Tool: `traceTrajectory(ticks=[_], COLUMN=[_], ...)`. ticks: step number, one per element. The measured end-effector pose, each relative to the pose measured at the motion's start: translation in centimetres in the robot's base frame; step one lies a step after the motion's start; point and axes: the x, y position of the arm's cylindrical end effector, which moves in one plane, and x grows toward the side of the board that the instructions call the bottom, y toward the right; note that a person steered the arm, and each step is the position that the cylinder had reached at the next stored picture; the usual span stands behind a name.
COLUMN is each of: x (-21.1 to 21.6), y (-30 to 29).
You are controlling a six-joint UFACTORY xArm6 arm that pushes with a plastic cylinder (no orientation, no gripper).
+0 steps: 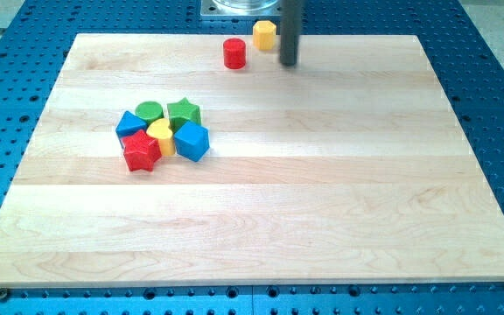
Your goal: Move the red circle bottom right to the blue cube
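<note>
Tip [288, 64] of the rod is seen near view's top, just right of the red circle [234, 53], below the yellow block [264, 35]; no jaws, so nothing is pinched. Red circle: judged light, rigid plastic cyl., smooth, prob. slides easily on the pale wooden board [322, 192]. Push is best applied at its upper side, centred. Blue cube [192, 140] sits well apart, lower left, in a cluster.
</note>
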Motion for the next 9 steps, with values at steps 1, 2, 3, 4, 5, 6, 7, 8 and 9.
traceTrajectory(ticks=[1, 2, 3, 4, 5, 6, 7, 8, 9], x=[-5.1, -5.0, -5.0, -4.1, 4.3, 9.3, 7.1, 14.3, 19.7], y=[1.6, 1.4, 0.0, -8.5, -17.7, -18.0, -16.9, -13.9, -10.7])
